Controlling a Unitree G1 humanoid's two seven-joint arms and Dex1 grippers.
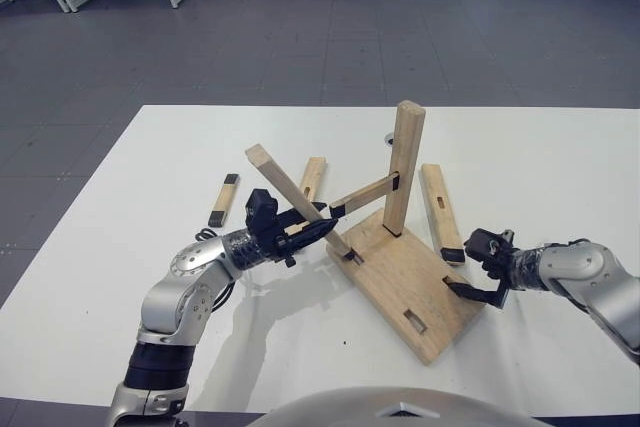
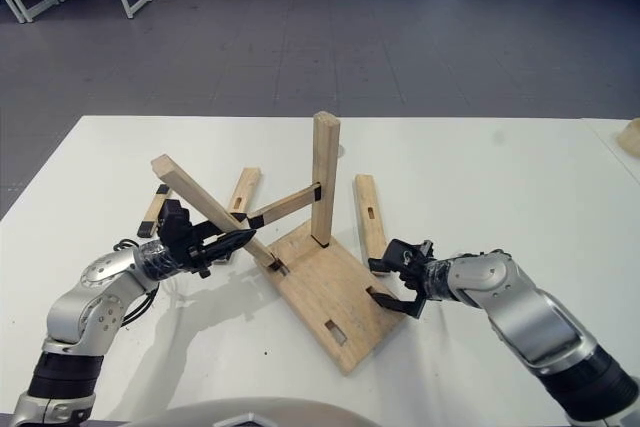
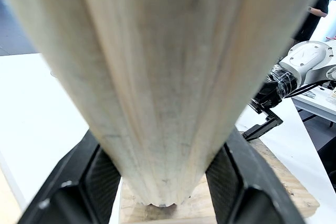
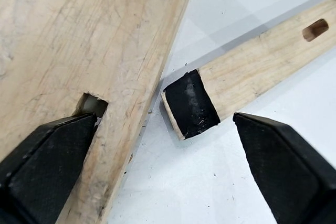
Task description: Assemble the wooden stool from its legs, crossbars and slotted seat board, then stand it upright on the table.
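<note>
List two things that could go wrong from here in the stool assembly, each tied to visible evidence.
1. The tilted leg in the left gripper leans at its slot; pushing may jam it or lever the crossbar out of the upright leg.
2. The right gripper is open, not clamping the seat board, which might slide.

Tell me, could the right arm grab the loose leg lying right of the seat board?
Probably yes: the right gripper is open at the seat board's edge, right beside the loose leg's black-capped end, with nothing between.
</note>
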